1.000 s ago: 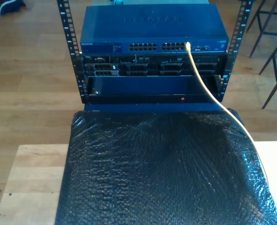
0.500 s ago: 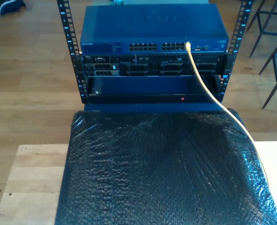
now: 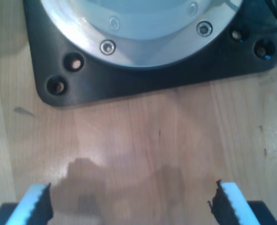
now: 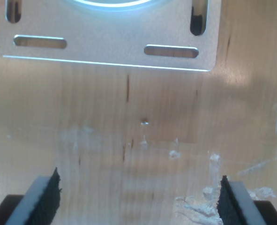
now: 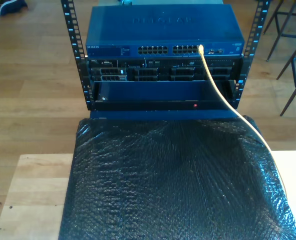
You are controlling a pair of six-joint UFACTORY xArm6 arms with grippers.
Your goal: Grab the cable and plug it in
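Note:
In the exterior view the pale-yellow cable [image 5: 223, 95] runs from a port at the right end of the blue network switch [image 5: 163, 30] down over the rack and across the black sheet [image 5: 178, 180] toward that view's lower right. Its plug end [image 5: 201, 49] sits in the switch's port row. My first gripper [image 3: 129, 206] is open over bare wooden tabletop, just in front of a black arm base plate [image 3: 143, 75]. My second gripper [image 4: 138, 199] is open too, above scuffed wood near a silver mounting plate [image 4: 105, 47]. Nothing lies between either pair of fingers.
The switch sits in a black rack [image 5: 75, 45] with server units [image 5: 163, 72] below it. Wooden table [image 5: 32, 195] shows at the exterior view's lower left. Stool legs [image 5: 293, 65] stand at that view's right on the wood floor.

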